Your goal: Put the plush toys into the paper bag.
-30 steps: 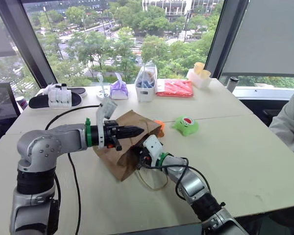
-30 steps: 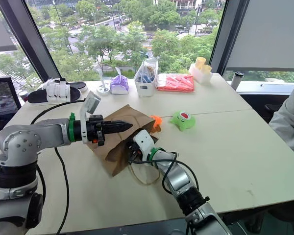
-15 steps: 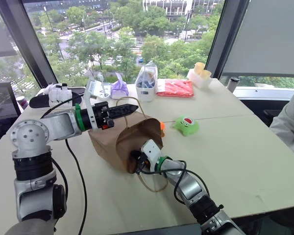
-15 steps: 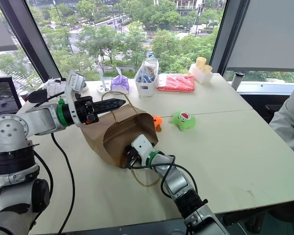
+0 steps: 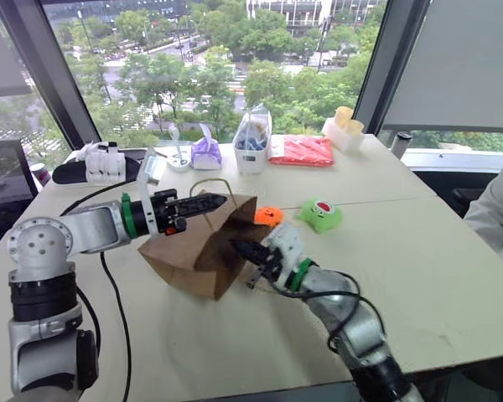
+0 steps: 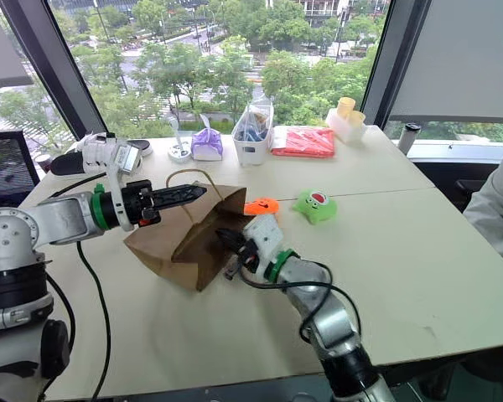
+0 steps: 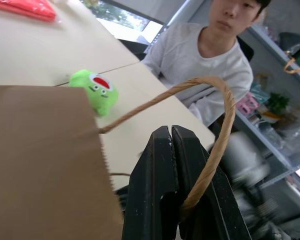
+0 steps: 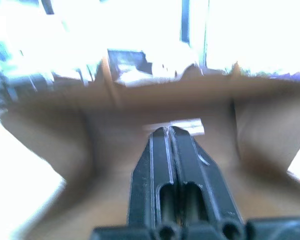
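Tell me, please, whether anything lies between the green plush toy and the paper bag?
Only the orange plush toy, which lies between the green plush toy and the paper bag. The right gripper sits at the bag's mouth.

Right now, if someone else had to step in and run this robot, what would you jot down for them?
Left pincer: shut, the brown kraft paper bag's twisted paper handle looped over it, holding the bag up.
Right pincer: shut, empty, its tip at the bag's open mouth.
Orange roundish plush toy: on the light wooden table, just beyond the bag.
Bright green plush toy with a red-and-white mouth: on the table, beside the orange one.
Done: bag held up by its handle.
Left: pick up both toys and drop them in the bag.
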You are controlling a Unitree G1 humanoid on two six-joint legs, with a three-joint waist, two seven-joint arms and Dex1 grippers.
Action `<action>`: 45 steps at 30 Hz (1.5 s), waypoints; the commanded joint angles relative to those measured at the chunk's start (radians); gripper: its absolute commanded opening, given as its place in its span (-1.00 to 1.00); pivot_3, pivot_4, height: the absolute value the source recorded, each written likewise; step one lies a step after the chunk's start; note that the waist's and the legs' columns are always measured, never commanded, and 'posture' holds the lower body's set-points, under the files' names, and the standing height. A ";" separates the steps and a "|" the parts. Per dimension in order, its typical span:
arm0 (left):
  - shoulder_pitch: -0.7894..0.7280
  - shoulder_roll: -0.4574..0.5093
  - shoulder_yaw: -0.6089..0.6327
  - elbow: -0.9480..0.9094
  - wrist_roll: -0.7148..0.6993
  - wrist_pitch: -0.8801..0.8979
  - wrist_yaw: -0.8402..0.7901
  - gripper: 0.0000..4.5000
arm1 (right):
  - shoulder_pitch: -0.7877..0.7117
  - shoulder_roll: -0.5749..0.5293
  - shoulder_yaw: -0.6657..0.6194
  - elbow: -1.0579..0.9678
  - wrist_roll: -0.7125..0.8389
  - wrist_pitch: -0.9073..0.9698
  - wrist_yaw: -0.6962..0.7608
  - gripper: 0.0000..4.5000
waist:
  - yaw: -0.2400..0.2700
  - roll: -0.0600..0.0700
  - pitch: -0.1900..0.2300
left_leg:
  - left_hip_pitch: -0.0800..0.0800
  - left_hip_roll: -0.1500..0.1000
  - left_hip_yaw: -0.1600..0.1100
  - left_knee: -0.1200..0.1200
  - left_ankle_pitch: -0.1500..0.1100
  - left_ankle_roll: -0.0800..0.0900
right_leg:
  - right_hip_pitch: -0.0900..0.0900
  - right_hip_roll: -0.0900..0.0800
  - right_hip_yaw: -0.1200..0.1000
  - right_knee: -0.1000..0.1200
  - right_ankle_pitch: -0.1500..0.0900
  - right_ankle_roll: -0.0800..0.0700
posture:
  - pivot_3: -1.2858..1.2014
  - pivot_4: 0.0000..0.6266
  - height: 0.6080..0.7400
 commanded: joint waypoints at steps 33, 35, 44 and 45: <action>0.078 0.079 0.023 -0.084 0.009 -0.057 0.010 -1.00 | -0.782 0.063 -0.259 1.563 -0.144 -0.248 -0.076 0.99 | -0.036 0.000 0.000 | -0.001 -0.001 0.000 -0.002 0.001 -0.001 | -0.001 0.000 0.003 0.000 0.000 -0.001 | 0.03 -0.52 1.00; 0.081 0.078 0.023 -0.086 0.007 -0.063 0.014 -1.00 | -0.786 0.066 -0.259 1.573 -0.151 -0.265 -0.064 0.77 | -0.037 -0.001 0.000 | -0.001 -0.001 0.000 -0.002 0.001 -0.001 | -0.001 0.000 0.003 0.000 0.000 -0.001 | 0.03 -0.52 1.00; 0.086 0.083 0.020 -0.084 0.011 -0.078 0.013 -1.00 | -0.782 0.076 -0.275 1.576 -0.163 -0.286 -0.061 -0.99 | -0.040 -0.001 0.000 | -0.001 -0.001 0.000 -0.002 0.001 -0.001 | -0.001 0.000 0.003 0.000 0.000 -0.001 | 0.03 -0.52 1.00; 0.085 0.082 0.019 -0.083 0.013 -0.080 0.012 -1.00 | -0.779 0.076 -0.274 1.574 -0.164 -0.287 -0.060 -0.99 | -0.042 -0.001 0.000 | -0.001 -0.001 0.000 -0.002 0.001 -0.001 | -0.001 0.000 0.003 0.000 0.000 -0.001 | 0.03 -0.52 1.00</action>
